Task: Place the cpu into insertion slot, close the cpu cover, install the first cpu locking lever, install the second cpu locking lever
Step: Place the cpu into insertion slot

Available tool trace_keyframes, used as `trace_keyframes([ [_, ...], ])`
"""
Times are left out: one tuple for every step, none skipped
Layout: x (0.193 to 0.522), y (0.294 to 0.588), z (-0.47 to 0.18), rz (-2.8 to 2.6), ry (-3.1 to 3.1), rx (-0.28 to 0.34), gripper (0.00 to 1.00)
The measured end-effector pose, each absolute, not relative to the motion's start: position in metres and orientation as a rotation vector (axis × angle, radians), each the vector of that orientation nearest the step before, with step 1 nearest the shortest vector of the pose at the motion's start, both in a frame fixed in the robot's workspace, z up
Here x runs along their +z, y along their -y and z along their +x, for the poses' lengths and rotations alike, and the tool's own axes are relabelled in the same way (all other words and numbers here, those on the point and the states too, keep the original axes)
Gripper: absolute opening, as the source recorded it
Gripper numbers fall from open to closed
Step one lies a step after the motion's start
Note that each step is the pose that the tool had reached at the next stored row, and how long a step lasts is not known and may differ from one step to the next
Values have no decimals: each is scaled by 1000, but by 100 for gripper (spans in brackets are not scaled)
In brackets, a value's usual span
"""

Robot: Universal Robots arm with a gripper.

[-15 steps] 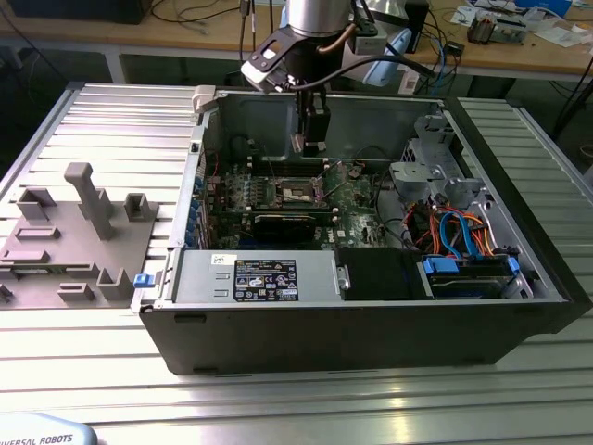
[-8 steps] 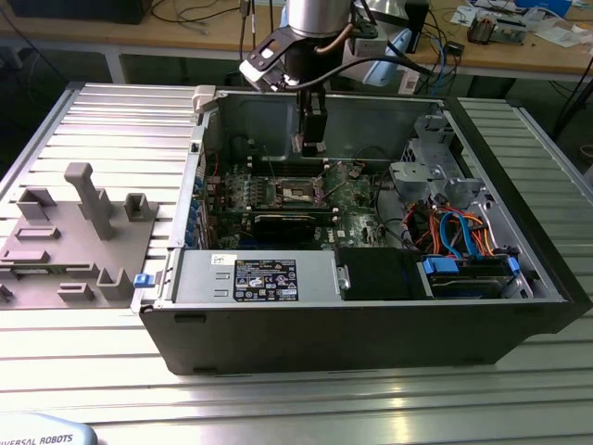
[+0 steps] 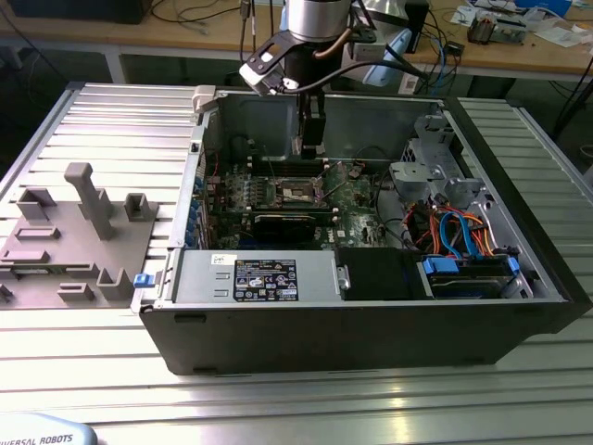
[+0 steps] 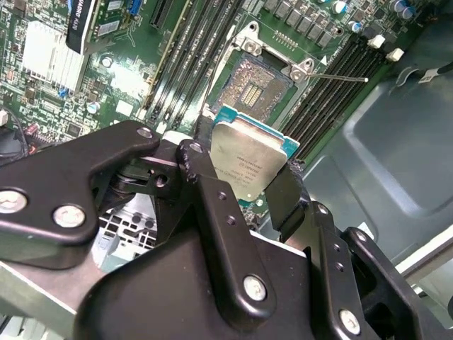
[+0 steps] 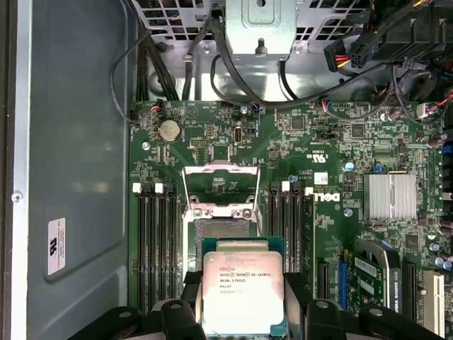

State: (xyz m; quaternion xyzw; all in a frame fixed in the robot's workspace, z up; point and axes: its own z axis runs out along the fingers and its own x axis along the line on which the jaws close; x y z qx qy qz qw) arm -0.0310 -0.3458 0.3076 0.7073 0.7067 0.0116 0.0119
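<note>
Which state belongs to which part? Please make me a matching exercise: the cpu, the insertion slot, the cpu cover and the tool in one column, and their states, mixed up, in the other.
Column one
1. cpu
2. insertion slot
3. cpu cover
4. tool

Column two
A. swung open, off the socket
B. shut on the cpu, one finger at each side
C. empty, nothing seated in it
D. held in the air, silvery top showing

Pairs: 1-D, 2-C, 3-A, 4-B.

Exterior view wide; wrist views near motherboard (image 5: 297, 142)
</note>
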Motion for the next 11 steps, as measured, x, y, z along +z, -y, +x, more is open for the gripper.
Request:
trace_keyframes([
  [307, 346, -31, 2205, -2203, 36, 54],
  [307, 345, -31, 2205, -2203, 36, 54],
  [307, 345, -31, 2205, -2203, 36, 54],
  [307, 345, -31, 2205, -2203, 36, 54],
  [307, 345, -31, 2205, -2203, 36, 54],
  [307, 345, -31, 2205, -2203, 36, 54],
  [307, 345, -31, 2205, -2203, 36, 54],
  [306, 345, -31, 2205, -2203, 36, 54],
  [306, 345, -31, 2205, -2203, 36, 54],
  [306, 345, -31, 2205, -2203, 36, 54],
  [305, 345, -31, 2205, -2203, 36, 54],
])
